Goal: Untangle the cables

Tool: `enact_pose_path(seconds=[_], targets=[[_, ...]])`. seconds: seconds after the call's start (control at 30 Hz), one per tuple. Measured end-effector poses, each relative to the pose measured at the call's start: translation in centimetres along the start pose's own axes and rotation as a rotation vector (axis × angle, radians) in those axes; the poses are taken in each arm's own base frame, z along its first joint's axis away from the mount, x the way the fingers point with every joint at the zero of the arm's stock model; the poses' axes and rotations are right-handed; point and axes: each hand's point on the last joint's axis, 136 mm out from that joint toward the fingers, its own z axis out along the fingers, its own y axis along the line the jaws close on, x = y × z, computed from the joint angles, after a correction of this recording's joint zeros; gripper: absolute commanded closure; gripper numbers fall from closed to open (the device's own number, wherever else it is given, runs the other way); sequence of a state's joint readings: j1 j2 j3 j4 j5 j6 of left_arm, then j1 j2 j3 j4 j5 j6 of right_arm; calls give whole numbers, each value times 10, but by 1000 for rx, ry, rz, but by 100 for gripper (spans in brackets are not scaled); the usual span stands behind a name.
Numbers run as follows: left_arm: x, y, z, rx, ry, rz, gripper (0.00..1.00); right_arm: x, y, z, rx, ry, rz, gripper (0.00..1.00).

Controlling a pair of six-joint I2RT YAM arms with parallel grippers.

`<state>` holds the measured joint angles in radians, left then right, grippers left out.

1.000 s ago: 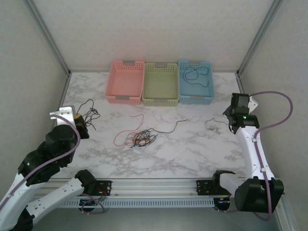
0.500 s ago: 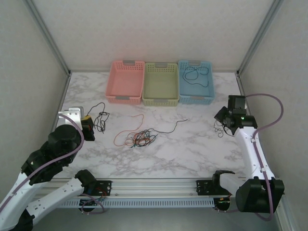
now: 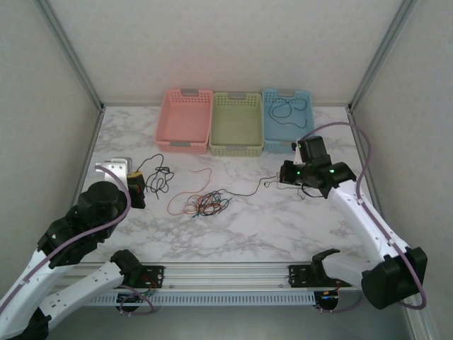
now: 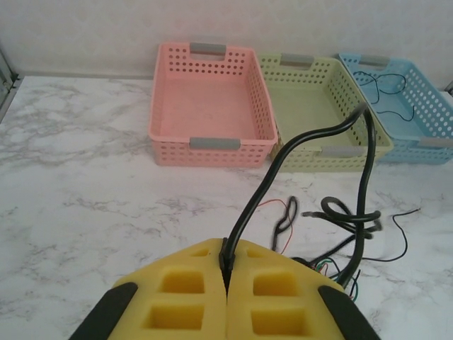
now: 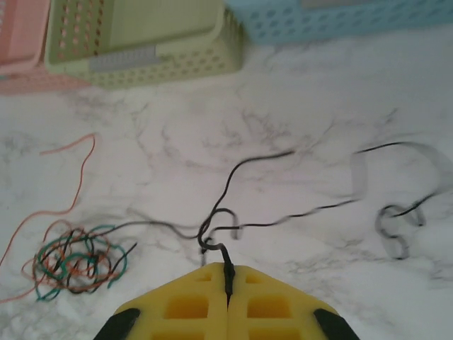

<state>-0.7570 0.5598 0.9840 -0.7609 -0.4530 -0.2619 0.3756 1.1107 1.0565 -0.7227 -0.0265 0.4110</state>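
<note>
**Top external.** The tangled bundle (image 3: 207, 205) of black, red, orange and greenish strands lies on the marble table (image 3: 248, 237) just left of the frame's centre, between the two arms. The left gripper (image 3: 139, 185) sits at centre left with its jaws pinched on a black cable (image 3: 161, 173), which loops just to the gripper's right and well clear of the bundle. The right gripper (image 3: 281, 178) sits right of centre, clamped on a thin black wire (image 3: 248, 191). This wire trails mostly to the right and is separate from the bundle, whose own black wire lies on the table with its free end near the gripper. An orange wire (image 3: 192, 181) curls out of the bundle's upper left. Both grippers stand about equally far from the knot. Neither one holds a strand tied into it, so drawing the right one's wire out to the right would not loosen it. One freed cable (image 3: 287, 110) lies in the blue basket (image 3: 289, 146) at upper right.

**Left wrist.** The yellow pads (image 4: 177, 290) meet flat with the black cable (image 4: 366, 170) caught in the seam. The cable arches up and drops to the right, towards coloured strands at lower right. The pink basket (image 4: 212, 152) and the green basket (image 4: 322, 152) fill the upper frame.

**Right wrist.** The pads (image 5: 184, 308) are pressed together on the thin black wire (image 5: 233, 173) at bottom centre. A separate black wire runs left along the table to the bundle (image 5: 74, 263) at lower left. More black wire trails, blurred, to the right.
</note>
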Motion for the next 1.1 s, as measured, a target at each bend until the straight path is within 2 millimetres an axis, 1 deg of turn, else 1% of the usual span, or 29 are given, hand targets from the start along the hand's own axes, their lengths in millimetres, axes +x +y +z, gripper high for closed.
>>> enact_pose_path(seconds=[0.07,0.13,0.23,0.3,0.33,0.37,0.43,0.5,0.6,0.77,0.83,0.97,1.1], targets=[[3,0,1,1,7,3,100,-9,-13,-4,81,-42,0,100],[4,-1,2,2,10,5,100,-9,-30,0,178,-39,5,100],[7,-1,4,3,18,12,100,0,-59,15,308,15,20,100],[8,-1,4,5,20,16,100,11,-75,25,371,55,38,98],[7,-1,4,5,19,16,100,15,-82,29,395,71,45,97],[7,-1,4,5,19,16,100,19,-89,33,417,88,54,93],[8,-1,4,5,21,16,100,24,-100,38,452,111,75,86],[10,-1,5,4,25,19,100,27,-110,45,474,132,104,82],[13,-3,6,13,35,22,100,32,-118,61,476,172,138,75],[15,-4,7,17,40,23,100,47,-117,92,443,264,154,60],[15,-4,7,17,41,24,100,52,-118,99,443,288,156,56],[15,-4,7,17,41,24,100,58,-121,105,454,314,159,50],[18,-4,8,15,46,27,100,60,-126,104,483,317,168,38]])
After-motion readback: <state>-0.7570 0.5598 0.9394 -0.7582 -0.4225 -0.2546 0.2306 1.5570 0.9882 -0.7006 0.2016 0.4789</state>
